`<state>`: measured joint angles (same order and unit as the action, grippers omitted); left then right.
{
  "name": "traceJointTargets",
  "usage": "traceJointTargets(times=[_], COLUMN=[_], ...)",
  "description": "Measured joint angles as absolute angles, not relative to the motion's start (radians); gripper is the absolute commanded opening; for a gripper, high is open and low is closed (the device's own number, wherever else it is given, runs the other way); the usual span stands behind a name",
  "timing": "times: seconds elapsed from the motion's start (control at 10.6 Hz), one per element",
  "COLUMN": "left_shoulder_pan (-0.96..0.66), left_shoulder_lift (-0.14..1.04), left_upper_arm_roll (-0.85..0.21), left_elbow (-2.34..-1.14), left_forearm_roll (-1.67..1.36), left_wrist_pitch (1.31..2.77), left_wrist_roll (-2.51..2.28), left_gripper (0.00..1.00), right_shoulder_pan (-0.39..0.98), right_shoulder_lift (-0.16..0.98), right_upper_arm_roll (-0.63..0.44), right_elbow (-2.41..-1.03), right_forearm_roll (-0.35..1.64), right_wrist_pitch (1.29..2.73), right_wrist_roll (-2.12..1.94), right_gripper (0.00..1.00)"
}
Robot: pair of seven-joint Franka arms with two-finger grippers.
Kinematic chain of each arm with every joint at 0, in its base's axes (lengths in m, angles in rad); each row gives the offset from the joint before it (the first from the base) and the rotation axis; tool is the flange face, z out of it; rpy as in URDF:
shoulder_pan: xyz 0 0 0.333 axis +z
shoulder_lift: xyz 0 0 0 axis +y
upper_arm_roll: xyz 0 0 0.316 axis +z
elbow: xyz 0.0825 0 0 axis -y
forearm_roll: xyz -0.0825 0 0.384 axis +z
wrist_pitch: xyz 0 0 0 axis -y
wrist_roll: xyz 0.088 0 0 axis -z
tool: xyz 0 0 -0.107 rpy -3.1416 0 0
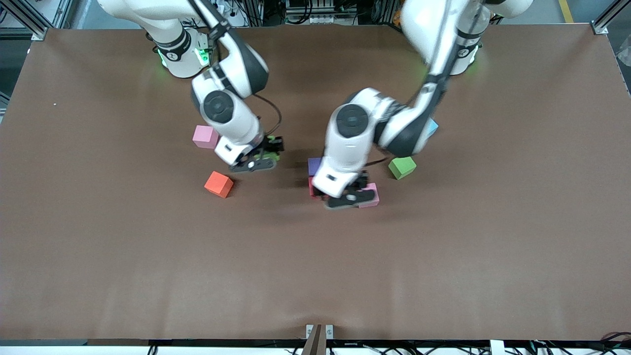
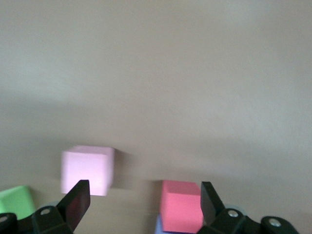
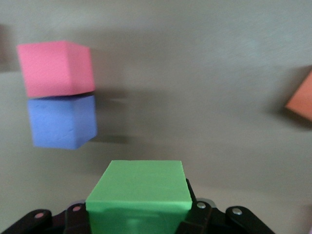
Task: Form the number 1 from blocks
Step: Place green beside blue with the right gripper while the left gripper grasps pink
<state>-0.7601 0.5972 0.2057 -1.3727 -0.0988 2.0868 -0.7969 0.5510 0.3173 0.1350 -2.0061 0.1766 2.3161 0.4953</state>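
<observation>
Brown table [image 1: 148, 256] under both arms. Nearest me, my left gripper [image 1: 351, 196] hangs high with fingers spread, over a pink block [image 1: 373, 195] and a red block [image 2: 181, 206] that touches the purple block [image 1: 314, 165]. Orange block [image 1: 219, 184] toward the right arm's end. My right gripper [image 1: 259, 160] clamps a green block [image 3: 139, 192] above the table. Farther back: second green block [image 1: 402, 167], pale pink block [image 1: 205, 136], light blue block [image 1: 433, 128].

You face robotics lab bench: brown mat-covered table [image 1: 98, 246] framed by aluminium extrusion posts [image 1: 29, 17]; two white Franka arm bases [image 1: 180, 54] bolted along table edge; cable bundles [image 1: 542, 347] and equipment racks [image 1: 310, 10] around table mark research setting, not home.
</observation>
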Motion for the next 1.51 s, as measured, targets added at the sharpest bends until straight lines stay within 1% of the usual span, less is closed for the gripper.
traceJointTargets(times=[0.19, 0.28, 0.47, 0.75, 1.04, 1.32, 1.51], left_shoulder_pan=[-0.658, -0.619, -0.597, -0.611, -0.619, -0.639, -0.643], left_shoulder_lift=[0.532, 0.521, 0.529, 0.594, 0.656, 0.69, 0.697], left_upper_arm_roll=[0.205, 0.203, 0.19, 0.162, 0.15, 0.145, 0.134], left_elbow=[-1.383, -1.394, -1.435, -1.471, -1.476, -1.492, -1.53], left_forearm_roll=[-0.098, -0.098, -0.098, -0.165, -0.176, -0.179, -0.179], left_wrist_pitch=[1.993, 1.967, 1.961, 2.006, 2.054, 2.119, 2.165], left_wrist_roll=[-0.617, -0.543, -0.507, -0.51, -0.51, -0.51, -0.51], left_gripper=[1.0, 1.0, 1.0, 1.0, 1.0, 1.0, 1.0], right_shoulder_pan=[0.639, 0.675, 0.729, 0.798, 0.803, 0.795, 0.795], right_shoulder_lift=[0.367, 0.398, 0.443, 0.503, 0.594, 0.618, 0.628], right_upper_arm_roll=[0.137, 0.137, 0.137, 0.136, 0.11, 0.075, 0.07], right_elbow=[-1.99, -1.97, -1.942, -1.912, -1.844, -1.819, -1.796], right_forearm_roll=[0.175, 0.174, 0.174, 0.165, 0.103, 0.091, 0.091], right_wrist_pitch=[2.38, 2.389, 2.391, 2.439, 2.459, 2.46, 2.46], right_wrist_roll=[0.596, 0.63, 0.67, 0.709, 0.738, 0.739, 0.739], right_gripper=[0.0, 0.0, 0.0, 0.0, 0.0, 0.0, 0.0])
